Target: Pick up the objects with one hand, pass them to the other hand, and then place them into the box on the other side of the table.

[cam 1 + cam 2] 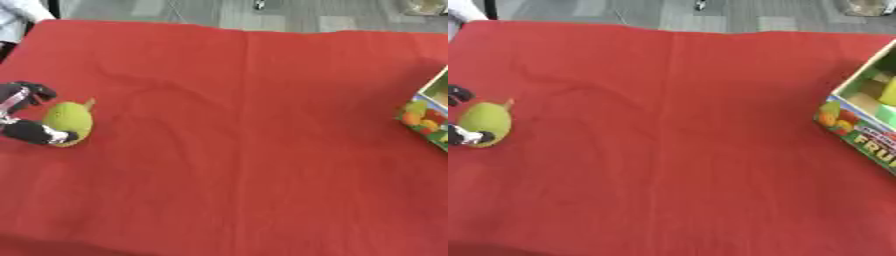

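Robot's left hand [24,112] comes in at the left edge of the table, and its black fingers [39,133] are open around a green pear [68,122]. One finger lies above the fruit and another reaches across its lower side, but the hand is not closed on it. The pear has a small brownish stem pointing up and to the right, and it is near the left edge, about halfway down the red cloth [245,150] that covers the table.

The left eye view shows more of this hand, with its silver and black parts, while the right eye view shows only the fingertips beside the pear. The right eye view, however, shows much more of the box [859,132] at the right edge: it is open, with fruit pictures and large letters on its side, and some pale green and yellow shapes inside. The left eye view cuts it to one corner.

Nothing lies between pear and box except wrinkled cloth. The right hand shows in neither view.
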Controlling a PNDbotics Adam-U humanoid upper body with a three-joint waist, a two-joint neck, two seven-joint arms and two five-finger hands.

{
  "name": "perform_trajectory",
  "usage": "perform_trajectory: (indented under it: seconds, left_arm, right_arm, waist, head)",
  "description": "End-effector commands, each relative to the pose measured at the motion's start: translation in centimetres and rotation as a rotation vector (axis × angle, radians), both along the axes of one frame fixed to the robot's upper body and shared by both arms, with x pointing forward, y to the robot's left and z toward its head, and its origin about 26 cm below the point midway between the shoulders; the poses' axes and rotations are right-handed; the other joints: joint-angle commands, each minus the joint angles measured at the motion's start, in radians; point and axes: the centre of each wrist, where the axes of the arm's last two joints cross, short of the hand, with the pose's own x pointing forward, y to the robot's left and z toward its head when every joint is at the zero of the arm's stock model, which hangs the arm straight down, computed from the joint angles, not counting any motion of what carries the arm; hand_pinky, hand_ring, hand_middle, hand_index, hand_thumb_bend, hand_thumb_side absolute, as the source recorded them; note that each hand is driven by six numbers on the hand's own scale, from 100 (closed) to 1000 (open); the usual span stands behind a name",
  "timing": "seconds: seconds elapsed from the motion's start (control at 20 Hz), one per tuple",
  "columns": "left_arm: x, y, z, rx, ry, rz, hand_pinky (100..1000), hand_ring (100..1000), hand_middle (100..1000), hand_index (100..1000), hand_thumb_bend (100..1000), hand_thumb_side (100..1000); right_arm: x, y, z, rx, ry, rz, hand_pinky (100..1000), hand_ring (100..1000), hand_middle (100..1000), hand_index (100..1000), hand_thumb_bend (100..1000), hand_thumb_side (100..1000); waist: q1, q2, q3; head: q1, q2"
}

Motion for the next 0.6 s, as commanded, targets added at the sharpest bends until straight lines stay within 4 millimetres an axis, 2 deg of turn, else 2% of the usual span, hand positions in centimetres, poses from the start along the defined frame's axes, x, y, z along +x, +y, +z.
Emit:
perform_trajectory:
  seconds: [0.05, 0.45, 0.6]
  left_arm:
    - [0.12, 0.80, 1.32, 0.065, 0.013, 0.017, 817, 800, 770, 841, 674, 294]
    - [0.79, 1.10, 0.86, 0.117, 0.046, 0.048, 816, 803, 775, 844, 653, 246]
    - [0.92, 1.10, 0.69, 0.131, 0.065, 0.045, 814, 800, 771, 799, 612, 231]
  right_arm:
    - [-0.31, -0.35, 0.97, -0.024, -0.028, -0.014, 876, 882, 801, 865, 104, 323]
    - [-0.26, -0.36, 0.65, -0.025, -0.020, -0.015, 876, 880, 799, 862, 100, 330]
    - [-0.27, -0.42, 0.55, -0.025, -0.020, -0.018, 876, 880, 799, 861, 100, 329]
  waist:
    - [0.000, -0.020, -0.003]
    - [0.000, -0.017, -0.009]
    - [-0.001, -0.015, -0.011]
  head:
    - [0.004, -0.006]
    - [0.006, -0.011]
    - [0.008, -0.009]
